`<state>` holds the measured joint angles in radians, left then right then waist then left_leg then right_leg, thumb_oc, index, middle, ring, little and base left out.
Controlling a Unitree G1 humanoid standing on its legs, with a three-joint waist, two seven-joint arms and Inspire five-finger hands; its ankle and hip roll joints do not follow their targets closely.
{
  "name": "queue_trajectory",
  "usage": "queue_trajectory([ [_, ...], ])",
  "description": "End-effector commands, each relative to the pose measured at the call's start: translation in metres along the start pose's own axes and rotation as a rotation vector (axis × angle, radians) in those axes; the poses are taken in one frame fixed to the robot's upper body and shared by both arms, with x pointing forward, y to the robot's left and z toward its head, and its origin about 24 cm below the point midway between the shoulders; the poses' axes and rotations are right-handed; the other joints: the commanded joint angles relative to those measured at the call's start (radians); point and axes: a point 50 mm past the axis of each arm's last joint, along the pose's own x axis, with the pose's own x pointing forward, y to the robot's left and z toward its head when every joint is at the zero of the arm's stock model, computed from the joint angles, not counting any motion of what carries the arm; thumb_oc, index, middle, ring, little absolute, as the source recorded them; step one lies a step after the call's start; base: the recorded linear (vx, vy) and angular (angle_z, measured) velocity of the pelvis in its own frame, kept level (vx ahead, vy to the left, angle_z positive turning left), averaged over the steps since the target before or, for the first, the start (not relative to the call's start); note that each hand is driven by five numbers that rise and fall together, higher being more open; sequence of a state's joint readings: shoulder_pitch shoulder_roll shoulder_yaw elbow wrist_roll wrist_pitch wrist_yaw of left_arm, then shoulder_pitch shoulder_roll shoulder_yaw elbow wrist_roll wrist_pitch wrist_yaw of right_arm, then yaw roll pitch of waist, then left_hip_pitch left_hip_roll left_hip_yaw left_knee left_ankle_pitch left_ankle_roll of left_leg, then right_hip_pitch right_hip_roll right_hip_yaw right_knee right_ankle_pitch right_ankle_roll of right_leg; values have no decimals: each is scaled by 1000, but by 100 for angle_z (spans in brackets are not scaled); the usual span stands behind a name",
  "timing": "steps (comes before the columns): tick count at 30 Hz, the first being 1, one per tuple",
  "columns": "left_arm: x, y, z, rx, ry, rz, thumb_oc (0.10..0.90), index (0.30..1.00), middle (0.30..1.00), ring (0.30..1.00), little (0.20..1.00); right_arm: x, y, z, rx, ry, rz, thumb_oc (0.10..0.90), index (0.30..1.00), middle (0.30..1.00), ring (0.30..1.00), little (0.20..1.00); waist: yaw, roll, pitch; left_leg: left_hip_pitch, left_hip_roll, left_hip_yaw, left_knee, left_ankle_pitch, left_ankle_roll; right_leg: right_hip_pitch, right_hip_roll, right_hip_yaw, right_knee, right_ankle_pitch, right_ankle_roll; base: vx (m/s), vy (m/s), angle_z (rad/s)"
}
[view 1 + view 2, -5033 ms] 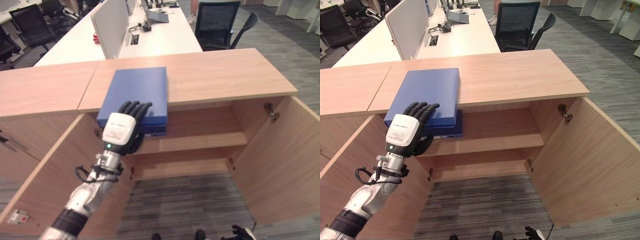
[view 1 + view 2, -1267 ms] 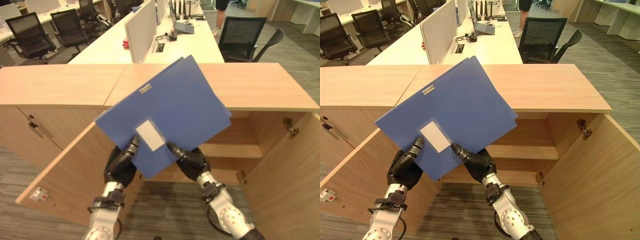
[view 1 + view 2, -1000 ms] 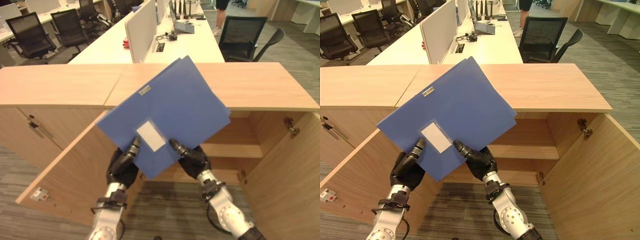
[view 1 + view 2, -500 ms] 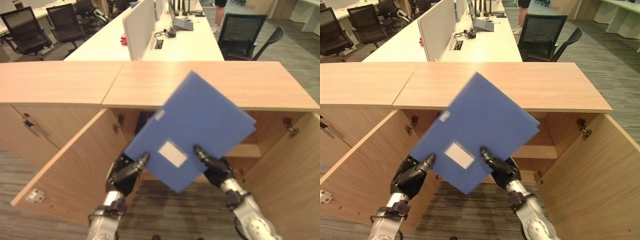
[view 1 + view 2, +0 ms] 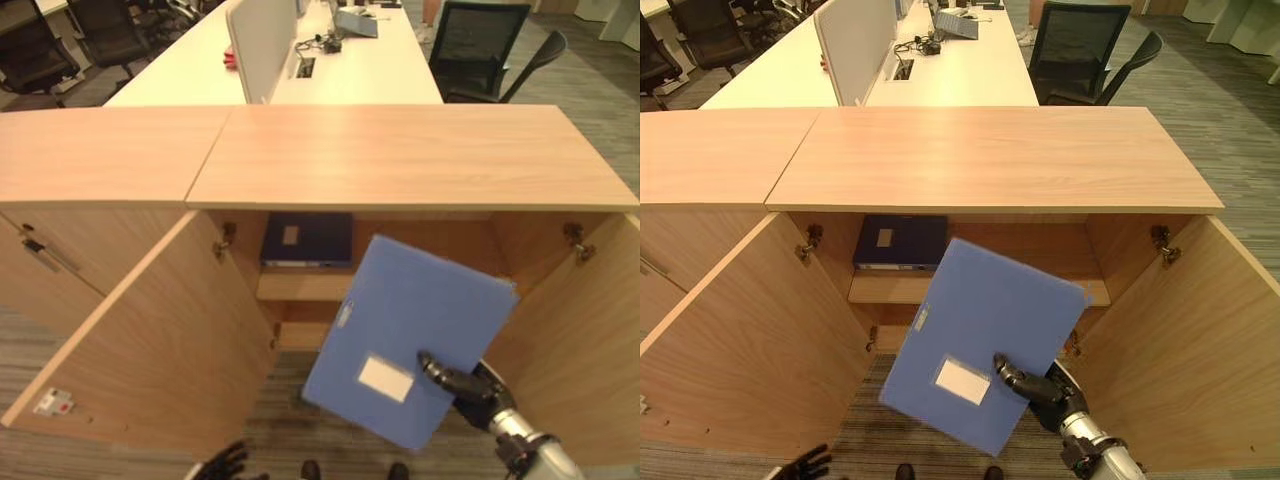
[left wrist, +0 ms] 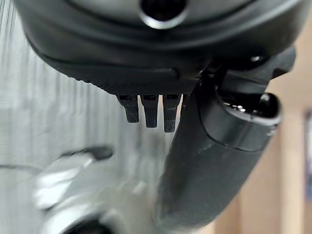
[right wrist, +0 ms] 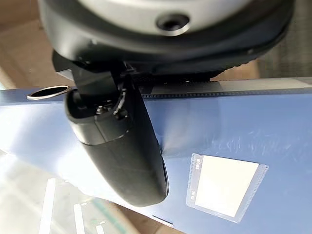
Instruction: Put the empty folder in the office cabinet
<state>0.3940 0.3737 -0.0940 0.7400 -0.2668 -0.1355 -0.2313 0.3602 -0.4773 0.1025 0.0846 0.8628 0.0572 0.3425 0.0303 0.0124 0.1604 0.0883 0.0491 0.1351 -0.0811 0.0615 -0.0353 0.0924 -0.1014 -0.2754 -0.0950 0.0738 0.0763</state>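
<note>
The flat blue folder (image 5: 985, 340), white label pocket on its cover, hangs tilted before the open wooden office cabinet (image 5: 980, 160).

Open wooden cabinet (image 5: 980, 170): dark binder (image 5: 900, 243) on its shelf, left; flat blue folder (image 5: 985, 340) before it, in my right hand (image 5: 1045, 388).

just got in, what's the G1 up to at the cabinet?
It is putting a blue folder into the open office cabinet. The right hand grips the folder by its right edge, thumb on the front face, and holds it tilted in front of the opening, not yet on a shelf. A second, darker folder already lies on the upper shelf at its left end. The left hand hangs low near the floor, fingers straight and holding nothing.
</note>
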Motion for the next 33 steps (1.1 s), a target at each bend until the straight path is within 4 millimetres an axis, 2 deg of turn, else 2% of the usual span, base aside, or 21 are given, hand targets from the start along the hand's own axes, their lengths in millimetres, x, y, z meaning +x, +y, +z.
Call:
queue_trajectory([
  [1,15,-2,27,145,-65,-46,800,900,900,900,900,20,19,40,-5,-225,118,400,300,300,300,300,-10,6,-16,14,-15,-49,-6,-53,-35,74,17,-10,24,-124,48,0,0,0],
  [5,23,-16,20,111,-17,-67,800,900,900,900,900,39,24,30,178,-296,58,400,300,300,300,300,-10,9,-10,10,-16,-50,-6,-52,-35,69,19,-6,25,-125,46,1,-1,-5],
  [7,28,-24,20,72,-12,-78,800,900,900,900,900,57,32,26,355,-359,23,400,300,300,300,300,-6,15,-5,5,-17,-51,-6,-51,-35,65,20,-7,26,-127,43,-2,-5,-9],
  [8,28,-24,21,72,-13,-78,800,900,900,900,900,57,32,26,356,-360,23,400,300,300,300,300,-6,15,-4,5,-17,-51,-6,-51,-35,64,20,-7,26,-127,43,-3,-11,-4],
  [9,31,-28,23,52,-15,-75,800,900,900,900,900,68,37,29,448,-401,3,400,300,300,300,300,0,20,2,0,-18,-55,-6,-49,-36,60,20,-9,28,-129,41,0,0,0],
  [11,32,-29,23,42,-17,-74,800,900,900,900,900,72,40,33,482,-427,3,400,300,300,300,300,4,24,6,-4,-19,-58,-6,-47,-36,57,20,-11,28,-130,40,-7,-2,4],
  [14,35,-35,27,49,-24,-85,800,900,900,900,900,87,43,49,547,-502,-18,400,300,300,300,300,15,36,22,-21,-23,-69,-6,-41,-35,42,18,-21,33,-132,39,-40,-3,13],
  [15,35,-38,29,63,-35,-102,800,900,900,900,900,95,47,68,564,-567,-10,400,300,300,300,300,27,47,34,-36,-26,-79,-6,-34,-35,26,17,-28,39,-134,37,-45,-9,15],
  [17,35,-39,31,73,-41,-108,800,900,900,900,900,99,47,77,578,-601,-16,400,300,300,300,300,34,52,39,-48,-27,-82,-6,-31,-35,17,15,-33,43,-135,36,-48,-8,11],
  [20,36,-39,35,84,-52,-122,800,900,900,900,900,111,50,116,606,-728,-22,400,300,300,300,300,57,73,64,-87,-33,-100,-1,-20,-34,-20,9,-44,60,-139,35,-101,18,15],
  [21,36,-37,38,85,-61,-119,800,900,900,900,900,117,47,144,626,-807,-49,400,300,300,300,300,70,90,77,-113,-37,-110,2,-11,-34,-50,5,-50,70,-138,34,-83,25,21],
  [22,37,-37,40,86,-65,-119,800,900,900,900,900,117,47,146,625,-811,-48,400,300,300,300,300,71,90,79,-116,-37,-110,3,-10,-34,-53,5,-50,72,-139,34,-91,32,19],
  [25,36,-33,44,101,-79,-127,800,900,900,900,900,118,41,201,632,-943,-81,400,300,300,300,300,94,112,97,-160,-38,-117,6,3,-35,-102,-1,-57,85,-136,34,-74,14,11],
  [26,37,-31,50,118,-96,-131,800,900,900,900,900,117,38,226,629,-989,-100,400,300,300,300,300,108,121,104,-185,-36,-119,7,9,-36,-131,-4,-58,97,-137,34,-71,24,12],
  [28,37,-29,57,143,-117,-144,800,900,900,900,900,112,30,259,630,-1043,-145,400,300,300,300,300,125,129,111,-218,-35,-119,10,16,-37,-172,-8,-57,120,-141,34,-38,18,7],
  [30,37,-22,68,181,-144,-146,800,900,900,900,900,95,16,300,657,-1111,-219,400,300,300,300,300,144,143,126,-262,-31,-123,27,12,-40,-225,-18,-54,163,-162,34,-36,20,5],
  [31,38,-23,70,182,-148,-148,800,900,900,900,900,94,15,302,657,-1115,-216,400,300,300,300,300,145,145,127,-270,-32,-122,31,18,-38,-232,-19,-55,165,-156,33,-70,18,4],
  [33,38,-17,81,216,-175,-142,800,900,900,900,900,77,7,333,656,-1151,-268,400,300,300,300,300,161,159,142,-323,-33,-124,59,10,-43,-288,-34,-50,209,-179,33,-37,4,5],
])
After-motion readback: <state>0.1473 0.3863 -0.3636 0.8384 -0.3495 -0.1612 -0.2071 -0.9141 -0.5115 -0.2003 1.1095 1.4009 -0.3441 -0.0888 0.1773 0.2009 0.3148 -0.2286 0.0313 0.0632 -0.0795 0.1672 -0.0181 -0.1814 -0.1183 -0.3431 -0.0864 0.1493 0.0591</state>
